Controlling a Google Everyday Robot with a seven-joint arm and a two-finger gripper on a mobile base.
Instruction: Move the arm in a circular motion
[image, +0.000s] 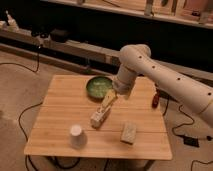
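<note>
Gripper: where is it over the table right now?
In the camera view the gripper, at the end of the arm, hangs over the middle of the table, between the green bowl and the small box.

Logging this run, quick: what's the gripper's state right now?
Gripper: open or closed cannot be told. It is at the tip of the arm, over the wooden table, seen between the green bowl and the small box.
</note>
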